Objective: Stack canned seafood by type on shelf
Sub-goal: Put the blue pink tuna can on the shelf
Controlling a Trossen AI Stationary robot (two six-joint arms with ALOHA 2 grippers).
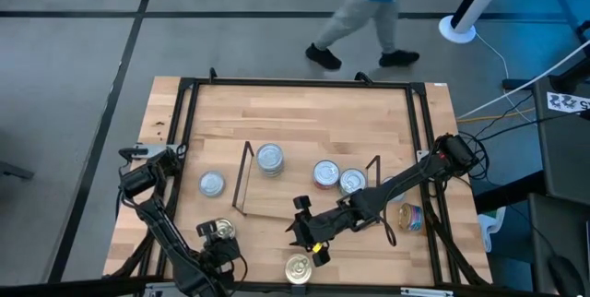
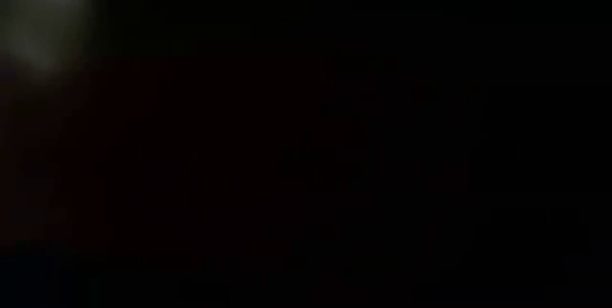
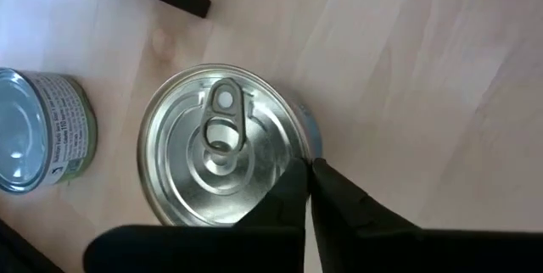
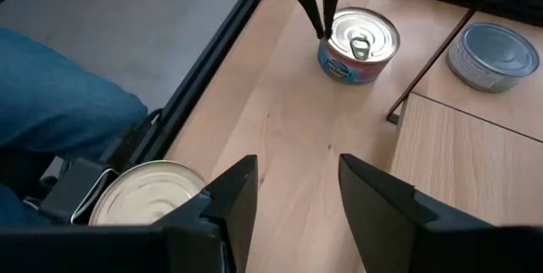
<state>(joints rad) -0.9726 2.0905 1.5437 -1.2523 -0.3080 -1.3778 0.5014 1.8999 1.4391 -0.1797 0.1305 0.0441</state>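
Four tins (image 1: 270, 158) on the shelf (image 1: 304, 200)

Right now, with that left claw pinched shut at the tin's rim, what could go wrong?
The left gripper is shut at the rim of the silver-topped tin, not around it, so it may lift empty or shove it. The gold-topped tin sits by the table front edge beside the open right gripper; a nudge could tip it off.

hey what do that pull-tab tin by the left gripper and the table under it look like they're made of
Tin: looks like bright, shiny metal; its ringed lid and pull tab reflect light.
Table: looks like pale wood with a smooth, matte finish; grain lines and a knot show, though it could be veneer.
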